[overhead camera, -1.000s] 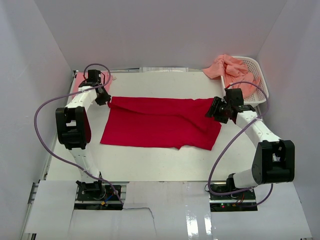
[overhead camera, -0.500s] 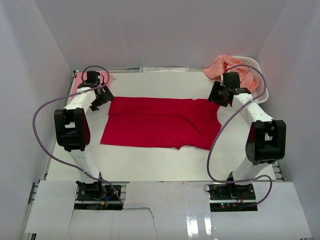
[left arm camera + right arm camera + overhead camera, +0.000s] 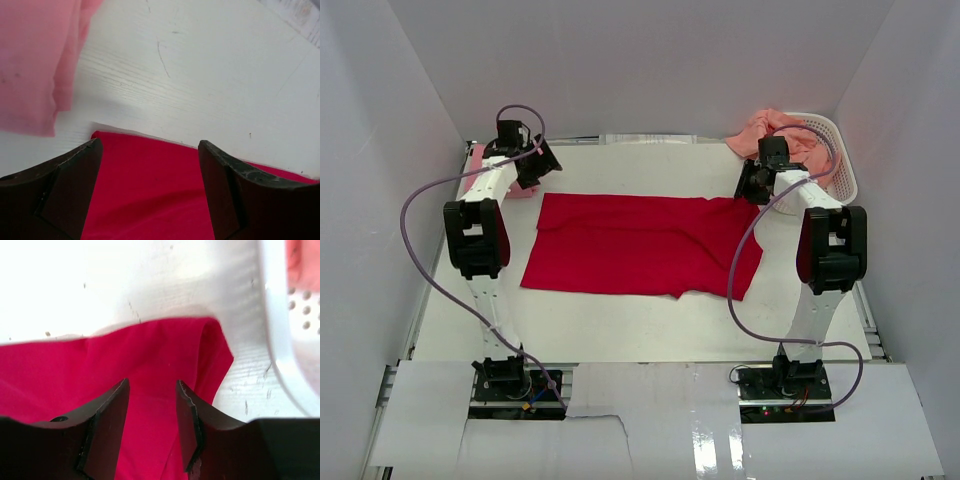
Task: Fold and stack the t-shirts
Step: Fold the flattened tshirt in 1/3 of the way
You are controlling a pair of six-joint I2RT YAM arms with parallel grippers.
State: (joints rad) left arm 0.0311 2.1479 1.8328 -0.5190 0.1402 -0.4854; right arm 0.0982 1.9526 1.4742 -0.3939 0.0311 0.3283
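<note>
The red t-shirt (image 3: pixel 640 245) lies spread flat mid-frame on the white surface (image 3: pixel 620 320). Over its upper-left corner the left hand (image 3: pixel 149 146) stands wide and empty, with a pink t-shirt (image 3: pixel 30 60) just beyond. Over the upper-right corner the right hand (image 3: pixel 151 384) stands narrower, gripping nothing. Salmon t-shirts (image 3: pixel 770 130) fill the basket (image 3: pixel 842 160) at upper right.
</note>
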